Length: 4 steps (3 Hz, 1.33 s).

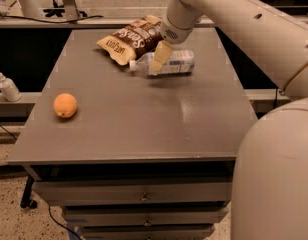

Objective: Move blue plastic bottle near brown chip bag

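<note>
The blue plastic bottle (175, 62) lies on its side on the grey table (144, 119), its white cap (132, 65) pointing left. It rests just in front of the brown chip bag (134, 38), with the cap end close to the bag's tan lower edge. My gripper (159, 58) reaches down from the upper right and sits over the bottle's neck end, covering part of it. Whether it grips the bottle cannot be told.
An orange fruit (65, 105) sits near the table's left edge. A small white pump bottle (7, 87) stands on a ledge to the left of the table. My arm and body fill the right side. Drawers sit under the table's front edge.
</note>
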{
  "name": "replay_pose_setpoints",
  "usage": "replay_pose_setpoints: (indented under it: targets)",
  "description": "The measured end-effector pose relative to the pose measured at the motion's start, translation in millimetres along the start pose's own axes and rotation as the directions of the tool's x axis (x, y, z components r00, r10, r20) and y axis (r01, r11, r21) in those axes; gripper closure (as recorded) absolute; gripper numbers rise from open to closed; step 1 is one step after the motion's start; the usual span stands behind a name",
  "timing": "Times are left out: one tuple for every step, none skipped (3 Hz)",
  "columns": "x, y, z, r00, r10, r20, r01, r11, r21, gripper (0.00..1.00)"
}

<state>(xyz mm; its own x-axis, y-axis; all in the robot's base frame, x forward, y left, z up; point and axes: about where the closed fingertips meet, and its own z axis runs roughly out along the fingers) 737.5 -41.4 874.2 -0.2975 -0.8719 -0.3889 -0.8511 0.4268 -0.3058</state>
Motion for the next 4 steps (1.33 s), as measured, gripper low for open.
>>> replay_pose_setpoints:
  targets:
    - [12.6,-1.2,-19.8,0.999,0.011,0.038,-0.011,0.9999,-0.003,0.00]
    - [42.4,-6.2,-51.0,0.995,0.013,0.101,-0.013,0.9999,-0.003,0.00]
    - [89.0,-13.0,-82.4,0.986,-0.024,0.162,0.023,0.9997,0.008,0.00]
    - [139.4,-13.2,-109.4,0.977,-0.100,0.186,0.097,0.9950,0.025,0.00]
